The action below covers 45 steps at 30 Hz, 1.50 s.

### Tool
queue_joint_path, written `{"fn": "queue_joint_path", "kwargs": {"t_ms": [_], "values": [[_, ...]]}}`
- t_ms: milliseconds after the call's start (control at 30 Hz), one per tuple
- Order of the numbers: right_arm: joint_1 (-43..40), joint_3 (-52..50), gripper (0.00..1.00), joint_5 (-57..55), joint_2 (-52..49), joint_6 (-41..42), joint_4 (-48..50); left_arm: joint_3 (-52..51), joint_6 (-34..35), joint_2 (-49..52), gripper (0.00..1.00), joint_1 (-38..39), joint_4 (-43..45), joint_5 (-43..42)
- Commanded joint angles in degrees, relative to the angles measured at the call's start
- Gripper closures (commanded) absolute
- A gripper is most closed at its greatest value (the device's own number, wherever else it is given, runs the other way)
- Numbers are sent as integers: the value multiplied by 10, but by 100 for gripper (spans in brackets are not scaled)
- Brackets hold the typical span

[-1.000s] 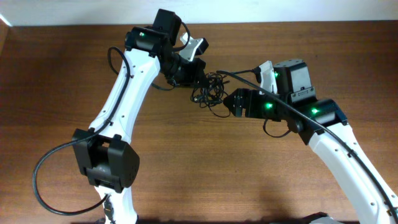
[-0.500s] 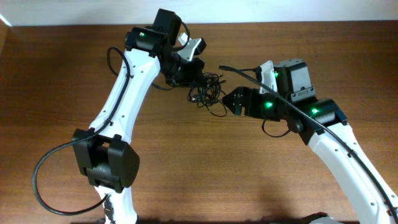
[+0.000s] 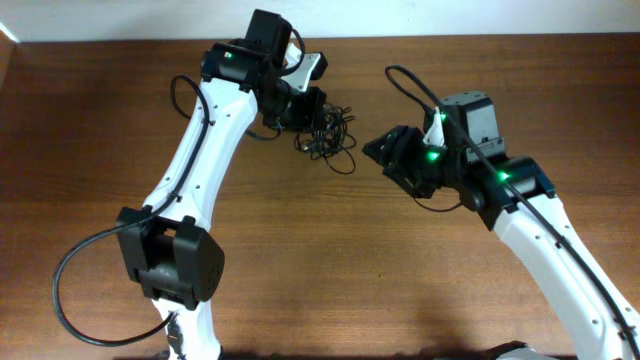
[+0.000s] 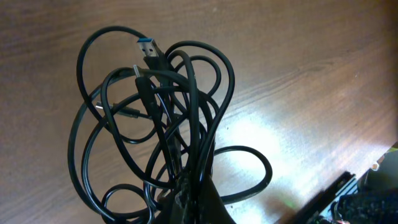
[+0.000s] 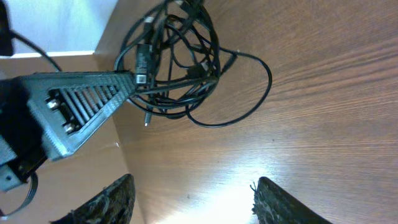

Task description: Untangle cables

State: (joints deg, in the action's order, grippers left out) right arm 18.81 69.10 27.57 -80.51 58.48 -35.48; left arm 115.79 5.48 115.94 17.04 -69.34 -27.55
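The cables [image 3: 328, 138] are a tangled clump of thin black cords with small plug ends near the table's back middle. My left gripper [image 3: 312, 108] is shut on the clump's edge; in the left wrist view the loops [image 4: 155, 118] fan out from the jaws [image 4: 198, 198], a blue-tipped USB plug [image 4: 149, 51] on top. My right gripper [image 3: 385, 150] is open and empty, a little right of the clump and apart from it. In the right wrist view the clump [image 5: 174, 62] hangs from the left gripper's finger [image 5: 81, 106], beyond my open fingers [image 5: 193, 199].
The brown wooden table [image 3: 330, 260] stretches around both arms. Its back edge meets a white wall [image 3: 450, 15] just behind the clump. Thicker black arm cables loop by the left base [image 3: 75, 270] and above the right wrist [image 3: 405, 82].
My right gripper has stayed about in place, apart from the cables, and closed partway. My left gripper has shifted slightly back with the clump, which has moved with it.
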Motion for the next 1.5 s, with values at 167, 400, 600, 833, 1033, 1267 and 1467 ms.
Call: {"fn": "queue_joint_path", "kwargs": {"t_ms": [167, 400, 600, 833, 1033, 1267, 1467], "values": [[4, 9, 61, 53, -100, 139, 145, 7, 14, -9, 100, 2, 36, 0], [3, 9, 61, 67, -169, 203, 260, 7, 14, -9, 100, 23, 59, 12], [-29, 9, 56, 111, -169, 193, 243, 7, 21, -8, 100, 24, 81, 152], [-68, 9, 48, 118, -170, 200, 252, 5, 119, -3, 100, 41, 87, 195], [-68, 9, 48, 88, -174, 205, 255, 5, 119, 4, 100, 88, 100, 195], [-68, 9, 68, 79, -174, 181, 252, 5, 128, 4, 100, 121, 119, 195], [-69, 5, 96, 71, -174, 51, 215, 5, 155, 4, 100, 127, 122, 236]]}}
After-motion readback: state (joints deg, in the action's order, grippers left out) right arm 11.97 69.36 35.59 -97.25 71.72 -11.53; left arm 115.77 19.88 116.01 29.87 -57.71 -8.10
